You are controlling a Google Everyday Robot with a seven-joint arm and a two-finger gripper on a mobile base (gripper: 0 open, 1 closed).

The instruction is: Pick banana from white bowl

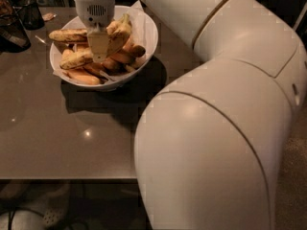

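Arm [216,143] bulk fills the right and foreground, reaching over the white bowl [149,37] at the far left of the table [57,138]. In that bowl the banana [119,32] lies tilted across the pile, its stem end up toward the far rim. The gripper [98,49] hangs straight down into the bowl, just beside and touching the banana's left flank; whether it is clamped on the fruit or released cannot be told. To do this step well, I judge the hold should sit near the banana's thick middle, with a straight vertical lift so the other fruit and the paper lining stay put. The table is smooth, brown and glossy, with dark objects [12,30] at its far left edge and a small scrap [48,17] behind; the room is dim.
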